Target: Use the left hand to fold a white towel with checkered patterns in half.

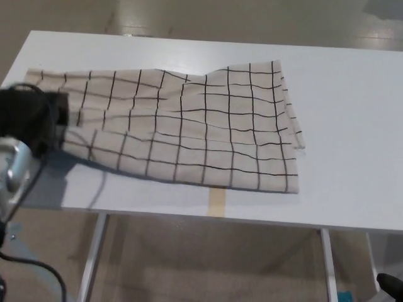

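White cotton towel with black checks [189, 129] lies rumpled on the white bench [352, 113]: light, limp. Left robot hand [28, 119] at its left edge, the natural hold; finger state indiscernible.

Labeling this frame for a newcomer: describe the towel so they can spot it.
On the white table, spread across the left and middle, lies the towel. It is cream-white with a thin black grid, rumpled, its left end at the black left hand. Nothing else on the tabletop is patterned.
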Controlling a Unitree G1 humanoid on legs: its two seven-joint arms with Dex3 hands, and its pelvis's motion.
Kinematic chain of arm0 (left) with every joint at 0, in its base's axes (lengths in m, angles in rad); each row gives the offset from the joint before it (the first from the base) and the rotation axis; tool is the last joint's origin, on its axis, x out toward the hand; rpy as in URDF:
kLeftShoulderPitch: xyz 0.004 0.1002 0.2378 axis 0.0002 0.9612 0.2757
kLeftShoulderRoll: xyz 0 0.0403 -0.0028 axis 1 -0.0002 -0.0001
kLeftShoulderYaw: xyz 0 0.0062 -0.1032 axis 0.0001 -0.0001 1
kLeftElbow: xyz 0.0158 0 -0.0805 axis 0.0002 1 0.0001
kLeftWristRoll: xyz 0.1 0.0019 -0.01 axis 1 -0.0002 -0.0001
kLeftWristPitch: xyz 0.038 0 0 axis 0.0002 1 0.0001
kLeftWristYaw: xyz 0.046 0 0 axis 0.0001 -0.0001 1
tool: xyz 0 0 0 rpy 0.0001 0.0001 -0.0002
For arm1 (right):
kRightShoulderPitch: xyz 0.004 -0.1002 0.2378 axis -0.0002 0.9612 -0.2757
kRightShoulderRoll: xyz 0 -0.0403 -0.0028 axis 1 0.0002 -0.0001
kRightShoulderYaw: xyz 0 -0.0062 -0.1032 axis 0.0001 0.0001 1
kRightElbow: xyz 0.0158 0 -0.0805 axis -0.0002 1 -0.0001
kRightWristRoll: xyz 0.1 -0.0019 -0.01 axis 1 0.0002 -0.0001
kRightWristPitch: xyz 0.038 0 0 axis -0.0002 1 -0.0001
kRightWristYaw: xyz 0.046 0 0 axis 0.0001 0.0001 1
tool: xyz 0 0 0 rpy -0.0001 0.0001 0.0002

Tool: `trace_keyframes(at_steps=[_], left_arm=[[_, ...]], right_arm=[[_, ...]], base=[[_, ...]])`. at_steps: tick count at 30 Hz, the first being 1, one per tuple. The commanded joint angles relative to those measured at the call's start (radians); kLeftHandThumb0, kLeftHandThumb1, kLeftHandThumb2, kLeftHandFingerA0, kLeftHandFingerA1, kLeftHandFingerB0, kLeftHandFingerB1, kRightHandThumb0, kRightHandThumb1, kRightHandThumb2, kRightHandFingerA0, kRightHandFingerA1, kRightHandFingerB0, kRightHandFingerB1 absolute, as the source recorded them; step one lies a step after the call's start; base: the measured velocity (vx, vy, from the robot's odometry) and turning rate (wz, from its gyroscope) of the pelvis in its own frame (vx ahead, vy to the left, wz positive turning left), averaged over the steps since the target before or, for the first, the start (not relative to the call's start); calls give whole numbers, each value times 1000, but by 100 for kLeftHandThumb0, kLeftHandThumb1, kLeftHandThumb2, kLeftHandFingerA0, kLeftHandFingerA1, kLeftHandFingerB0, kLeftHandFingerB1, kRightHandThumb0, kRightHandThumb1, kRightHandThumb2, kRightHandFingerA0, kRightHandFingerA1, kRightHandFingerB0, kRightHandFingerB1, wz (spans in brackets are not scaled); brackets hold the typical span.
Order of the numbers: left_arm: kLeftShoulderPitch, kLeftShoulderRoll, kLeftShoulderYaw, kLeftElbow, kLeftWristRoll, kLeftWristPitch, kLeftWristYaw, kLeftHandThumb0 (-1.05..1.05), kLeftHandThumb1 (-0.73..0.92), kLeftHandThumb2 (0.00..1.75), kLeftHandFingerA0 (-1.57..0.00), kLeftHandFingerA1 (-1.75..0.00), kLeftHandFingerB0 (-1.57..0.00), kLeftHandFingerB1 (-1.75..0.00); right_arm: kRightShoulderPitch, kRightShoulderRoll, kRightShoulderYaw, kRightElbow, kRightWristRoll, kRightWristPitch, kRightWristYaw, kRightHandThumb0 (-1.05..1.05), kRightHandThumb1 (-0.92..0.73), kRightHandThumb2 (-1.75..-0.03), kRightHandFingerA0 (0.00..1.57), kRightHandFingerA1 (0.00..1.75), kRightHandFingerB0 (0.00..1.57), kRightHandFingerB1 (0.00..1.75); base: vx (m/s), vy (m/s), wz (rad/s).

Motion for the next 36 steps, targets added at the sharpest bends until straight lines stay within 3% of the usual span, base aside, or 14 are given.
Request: trace_keyframes(at_steps=[1, 9, 10, 11, 14, 15, 18, 19, 20, 21, 22, 23, 29, 36], left_arm=[[-61, 50, -19, -45, 36, -125, 124, -22, 65, 56, -81, -175, -59, -174], [-185, 74, -160, -127, 181, -225, 264, -23, 63, 56, -83, -175, -60, -175], [-210, 68, -187, -141, 207, -225, 269, -32, 43, 78, -116, -144, -94, -132], [-230, 59, -214, -151, 230, -222, 273, -28, 60, 56, -85, -175, -62, -174], [-272, 35, -279, -172, 272, -238, 271, -29, 57, 57, -87, -175, -68, -168], [-281, 33, -292, -179, 278, -249, 268, -35, 53, 57, -86, -175, -99, -117], [-308, 17, -339, -207, 311, -267, 277, -33, 51, 54, -86, -175, -95, -130], [-323, 0, -356, -223, 320, -283, 270, -31, 37, 76, -121, -143, -99, -126], [-330, -7, -365, -228, 322, -290, 268, -31, 37, 76, -121, -143, -99, -126], [-335, -18, -372, -242, 323, -300, 261, -27, 53, 55, -89, -174, -94, -130], [-340, -28, -377, -260, 321, -318, 251, -24, 54, 56, -90, -174, -104, -97], [-344, -39, -376, -287, 310, -346, 230, -23, 50, 57, -95, -169, -102, -57], [-353, -120, -397, -342, 336, -363, 256, -35, 44, 58, -98, -165, -94, -55], [-347, -218, -408, -396, 339, -361, 177, -31, 48, 56, -95, -170, -103, -61]], right_arm=[[-4, -5, -5, -3, 15, 11, 3, -23, -68, -60, 52, 56, 57, 50], [-12, 9, -4, -1, 31, 7, 11, -25, -67, -61, 53, 59, 56, 51], [-9, 8, -3, 3, 25, -1, 11, -25, -67, -61, 53, 59, 56, 51], [-9, 6, -3, 10, 23, -11, 13, -25, -67, -61, 53, 59, 56, 51], [-9, 2, 1, 18, 6, -33, 9, -24, -67, -61, 53, 59, 56, 51], [-9, 0, 4, 18, -4, -37, 6, -24, -67, -61, 53, 59, 56, 51], [-5, -10, 11, 14, -32, -48, -2, -24, -67, -61, 53, 58, 56, 50], [-7, -14, 13, 16, -43, -50, -8, -25, -68, -60, 53, 57, 57, 50], [-9, -15, 13, 17, -47, -51, -11, -25, -68, -60, 53, 57, 57, 50], [-8, -17, 14, 18, -54, -57, -14, -26, -69, -60, 53, 57, 58, 51], [-9, -18, 18, 19, -66, -62, -22, -26, -55, -93, 48, 66, 53, 65], [-13, -18, 21, 20, -79, -65, -32, -26, -66, -60, 51, 55, 61, 52], [-9, -19, 30, 21, -108, -84, -55, -28, -67, -60, 55, 53, 62, 52], [-14, -5, 35, 7, -109, -69, -73, -29, -69, -60, 58, 53, 62, 51]], base=[[0, 0, 0], [0, 0, 0], [0, 0, 0], [0, 0, 0], [0, 0, 0], [0, 0, 0], [0, 0, 0], [0, 0, 0], [0, 0, 0], [0, 0, 0], [0, 0, 0], [0, 0, 0], [0, 0, 0], [0, 0, 0]])
